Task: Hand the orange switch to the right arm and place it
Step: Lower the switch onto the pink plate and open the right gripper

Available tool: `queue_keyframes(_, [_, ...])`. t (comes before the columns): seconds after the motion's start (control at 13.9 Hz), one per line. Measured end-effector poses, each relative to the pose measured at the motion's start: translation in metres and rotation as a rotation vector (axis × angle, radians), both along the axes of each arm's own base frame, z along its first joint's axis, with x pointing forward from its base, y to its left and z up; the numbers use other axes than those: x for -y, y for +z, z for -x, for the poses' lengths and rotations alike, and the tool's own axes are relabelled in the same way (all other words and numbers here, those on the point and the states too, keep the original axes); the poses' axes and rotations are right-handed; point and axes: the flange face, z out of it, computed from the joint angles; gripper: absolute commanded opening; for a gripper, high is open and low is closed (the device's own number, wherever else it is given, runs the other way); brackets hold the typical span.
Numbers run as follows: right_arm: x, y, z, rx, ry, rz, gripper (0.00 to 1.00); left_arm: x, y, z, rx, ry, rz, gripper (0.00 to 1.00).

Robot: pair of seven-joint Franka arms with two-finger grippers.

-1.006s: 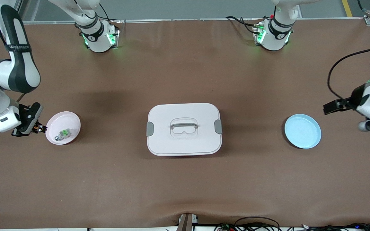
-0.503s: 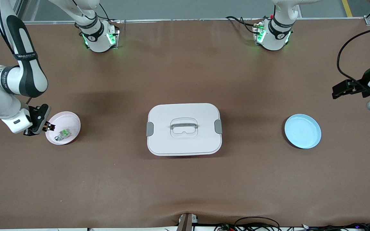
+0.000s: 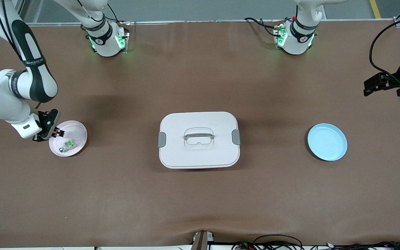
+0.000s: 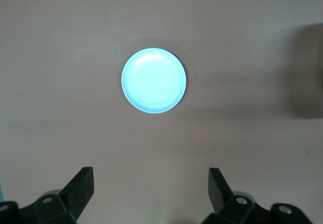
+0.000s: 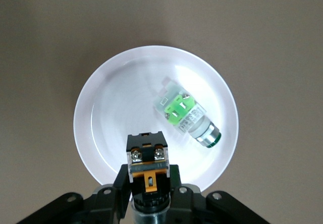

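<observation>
My right gripper point(image 3: 57, 133) is shut on the orange switch point(image 3: 60, 132), a small black block with an orange-brown middle. It holds the switch over the rim of the pink plate point(image 3: 78, 130) at the right arm's end of the table. In the right wrist view the orange switch point(image 5: 147, 152) stands out from the right gripper point(image 5: 149, 179) above the pink plate point(image 5: 116, 108). My left gripper point(image 3: 367, 88) hangs open and empty over bare table at the left arm's end. The left wrist view shows the left gripper point(image 4: 150, 177) with its jaws wide apart.
A white-and-grey component with a green top point(image 3: 68, 143) point(image 5: 184, 114) lies in the pink plate. A white lidded box with a handle point(image 3: 199, 139) sits mid-table. A light blue plate point(image 3: 327, 142) point(image 4: 154, 80) lies empty toward the left arm's end.
My right gripper has carried the orange switch from beside the pink plate to over its rim. The left arm has drawn back, away from the blue plate.
</observation>
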Motion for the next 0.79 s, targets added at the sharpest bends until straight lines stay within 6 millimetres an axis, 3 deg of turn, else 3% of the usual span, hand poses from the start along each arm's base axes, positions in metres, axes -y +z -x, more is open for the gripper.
queue_keyframes(0.79, [-0.004,-0.040,0.024,-0.013,0.009,-0.006,0.08,0.007,0.003,0.023,0.002,-0.001,0.020,1.00])
